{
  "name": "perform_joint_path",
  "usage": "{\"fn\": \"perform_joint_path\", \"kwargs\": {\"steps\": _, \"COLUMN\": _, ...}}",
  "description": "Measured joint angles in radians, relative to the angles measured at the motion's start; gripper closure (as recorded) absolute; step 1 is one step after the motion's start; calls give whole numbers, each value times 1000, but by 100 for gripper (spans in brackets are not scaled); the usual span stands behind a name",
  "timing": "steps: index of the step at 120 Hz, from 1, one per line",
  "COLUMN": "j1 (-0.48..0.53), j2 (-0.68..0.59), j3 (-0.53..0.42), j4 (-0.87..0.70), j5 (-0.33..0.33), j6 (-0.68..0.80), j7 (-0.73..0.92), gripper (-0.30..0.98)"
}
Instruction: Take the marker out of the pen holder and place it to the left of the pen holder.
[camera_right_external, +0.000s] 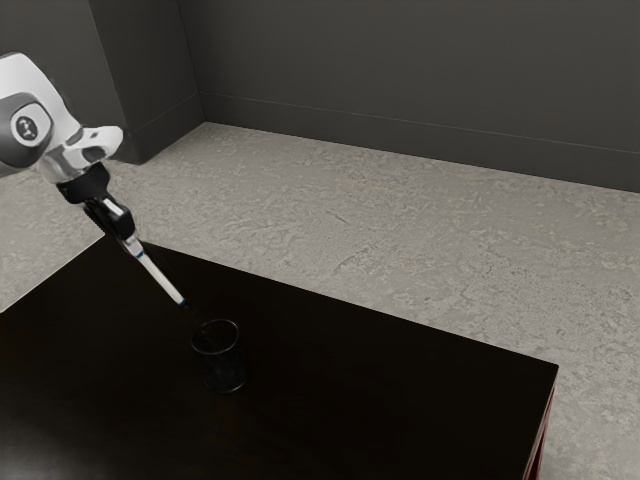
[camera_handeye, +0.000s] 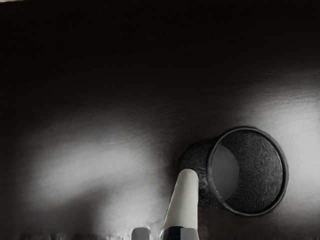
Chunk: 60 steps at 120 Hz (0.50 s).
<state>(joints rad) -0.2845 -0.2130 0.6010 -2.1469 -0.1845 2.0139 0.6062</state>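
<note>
dark surface below, the black two-finger gripper pinches a slim white marker, out above the black mesh pen holder; dropped from that height, it might roll away.

The exterior view stands well back and slants down across the dark tabletop, the Franka arm entering at ten o'clock. The wrist view looks steeply down from the arm's end, much nearer; both share the mesh pen holder and marker.
</note>
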Motion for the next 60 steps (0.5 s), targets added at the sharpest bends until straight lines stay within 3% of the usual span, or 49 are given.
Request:
{"fn": "perform_joint_path", "kwargs": {"steps": 13, "j1": 1, "j2": 9, "j3": 87, "j4": -3, "j5": 73, "j6": -32, "j7": -5, "gripper": 79}}
{"fn": "perform_joint_path", "kwargs": {"steps": 28, "j1": -38, "j2": 22, "j3": 87, "j4": -57, "j5": 197, "j6": -59, "j7": -41, "gripper": 79}}
{"fn": "perform_joint_path", "kwargs": {"steps": 45, "j1": -48, "j2": 25, "j3": 86, "j4": -92, "j5": 256, "j6": -89, "j7": -85, "gripper": 79}}
{"fn": "perform_joint_path", "kwargs": {"steps": 60, "j1": -60, "j2": 27, "j3": 86, "j4": -101, "j5": 265, "j6": -108, "j7": -113, "gripper": 51}}
